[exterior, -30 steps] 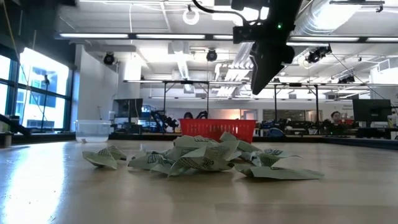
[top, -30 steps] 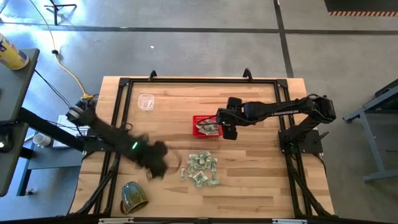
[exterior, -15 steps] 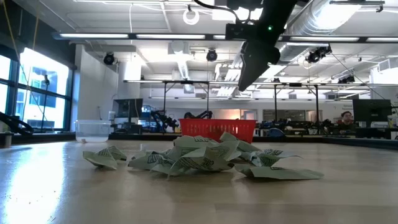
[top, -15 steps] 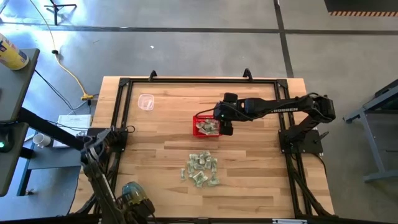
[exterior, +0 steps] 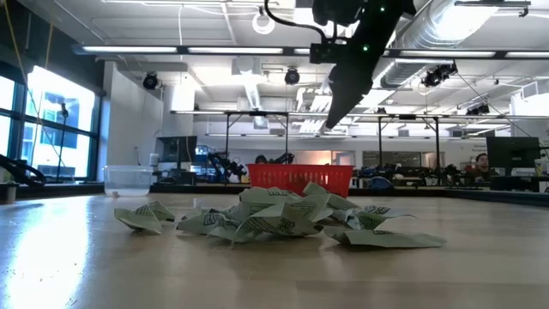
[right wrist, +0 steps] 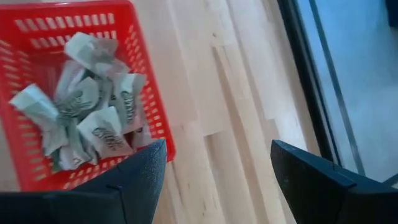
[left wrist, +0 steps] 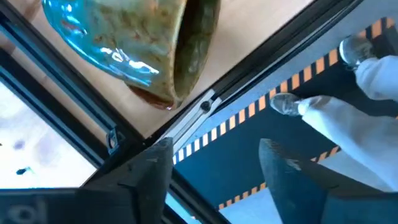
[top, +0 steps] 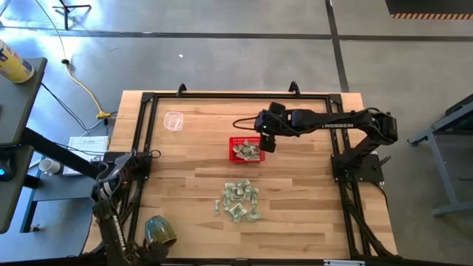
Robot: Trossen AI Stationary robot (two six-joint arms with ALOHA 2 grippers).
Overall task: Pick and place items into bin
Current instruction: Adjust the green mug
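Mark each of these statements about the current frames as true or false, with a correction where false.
1. The small red mesh-walled basket already holds several pale green-and-white wrinkly packets. True.
2. The right tool is closed on a packet. False: its fingers stand apart with nothing between them, above the table just beside the basket.
3. A loose pile of packets lies on the wooden table, apart from the basket. True.
4. The brown glazed mug stands upright inside the basket. False: it lies on its side near the table's front left corner.
5. The clear plastic cup sits touching the pile. False: it sits near the table's far left, well away from it.
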